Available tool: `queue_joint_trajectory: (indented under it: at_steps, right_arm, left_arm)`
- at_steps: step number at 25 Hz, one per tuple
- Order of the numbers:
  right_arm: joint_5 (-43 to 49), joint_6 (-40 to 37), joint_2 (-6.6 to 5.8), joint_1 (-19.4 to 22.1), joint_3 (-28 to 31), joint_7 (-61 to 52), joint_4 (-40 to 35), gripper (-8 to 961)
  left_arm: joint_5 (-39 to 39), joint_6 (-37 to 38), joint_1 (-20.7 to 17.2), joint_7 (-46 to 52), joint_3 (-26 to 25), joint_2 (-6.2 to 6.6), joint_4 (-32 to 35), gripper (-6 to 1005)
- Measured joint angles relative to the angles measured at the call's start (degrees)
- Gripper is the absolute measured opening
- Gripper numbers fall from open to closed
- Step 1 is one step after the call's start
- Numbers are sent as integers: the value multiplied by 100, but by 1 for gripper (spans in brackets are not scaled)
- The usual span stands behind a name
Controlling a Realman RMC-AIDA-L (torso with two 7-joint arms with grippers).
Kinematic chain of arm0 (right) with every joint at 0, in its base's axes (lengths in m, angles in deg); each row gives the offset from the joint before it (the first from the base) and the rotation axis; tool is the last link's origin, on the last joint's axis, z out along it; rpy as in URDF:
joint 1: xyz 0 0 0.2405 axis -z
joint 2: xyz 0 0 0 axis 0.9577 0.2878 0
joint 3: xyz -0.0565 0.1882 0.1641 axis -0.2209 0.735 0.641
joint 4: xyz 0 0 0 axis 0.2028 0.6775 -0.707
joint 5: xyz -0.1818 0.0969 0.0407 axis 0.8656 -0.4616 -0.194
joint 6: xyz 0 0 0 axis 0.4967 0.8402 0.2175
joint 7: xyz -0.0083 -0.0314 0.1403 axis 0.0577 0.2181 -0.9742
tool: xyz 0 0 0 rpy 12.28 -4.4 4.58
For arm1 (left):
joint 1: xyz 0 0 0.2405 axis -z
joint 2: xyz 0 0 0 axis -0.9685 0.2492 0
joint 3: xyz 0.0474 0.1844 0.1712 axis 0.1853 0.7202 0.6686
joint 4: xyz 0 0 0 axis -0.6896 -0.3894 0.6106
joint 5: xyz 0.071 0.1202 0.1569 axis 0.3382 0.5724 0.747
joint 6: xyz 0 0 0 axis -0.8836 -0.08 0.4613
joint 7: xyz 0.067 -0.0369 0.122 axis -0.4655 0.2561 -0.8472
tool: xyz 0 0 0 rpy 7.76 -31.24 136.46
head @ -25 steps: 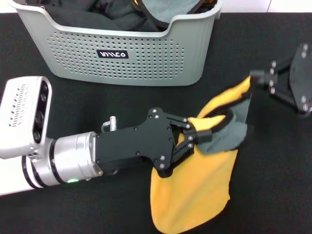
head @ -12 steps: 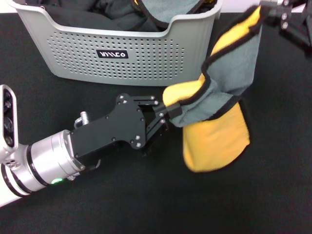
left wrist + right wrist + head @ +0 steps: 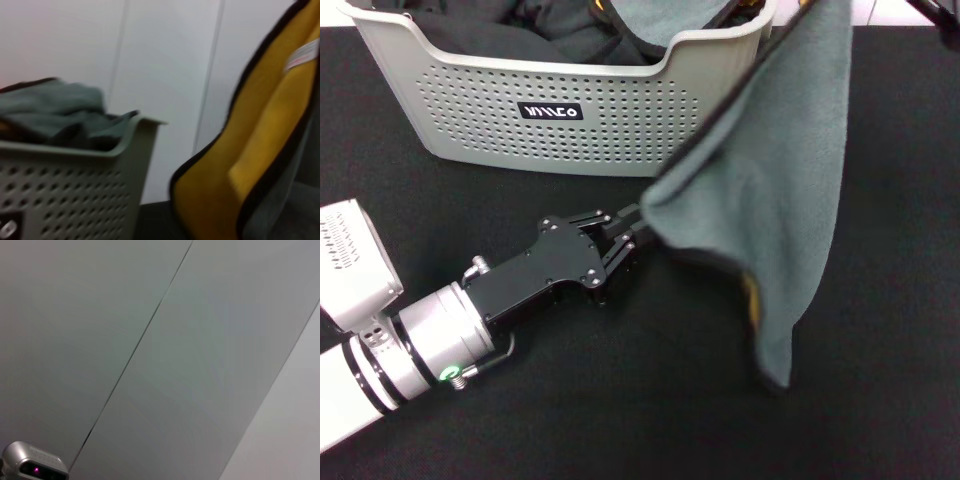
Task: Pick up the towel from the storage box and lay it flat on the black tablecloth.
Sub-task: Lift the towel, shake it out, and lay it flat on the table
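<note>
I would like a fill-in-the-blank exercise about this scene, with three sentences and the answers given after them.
1. The right gripper holds one corner of the ______, which hangs spread above the black tablecloth.
2. In the head view, the side of the towel facing the camera is grey-green; the left wrist view shows its other side, which is ______.
3. The storage box still holds dark ______.

Missing words: towel; yellow-orange; clothes
</note>
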Motion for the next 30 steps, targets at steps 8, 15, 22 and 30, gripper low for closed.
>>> queue_joint_trajectory:
  at_steps: [8, 15, 22, 30]
  right_arm:
    - [44, 656, -18, 192, -561, -13, -508, 9]
    - [56, 609, -50, 545, -546, -137, -894, 10]
    - [64, 328, -58, 784, -539, -254, -1246, 10]
    - [130, -61, -49, 727, -751, -314, -1109, 11]
  left_arm:
    - [-473, 8, -325, 131, 1, 28, -52, 233]
    - [-1175, 385, -923, 148, 6, 143, 16, 373]
    - [-1053, 1917, -976, 180, 42, 278, 118, 587]
    - [-479, 2243, -424, 135, 45, 198, 420, 712]
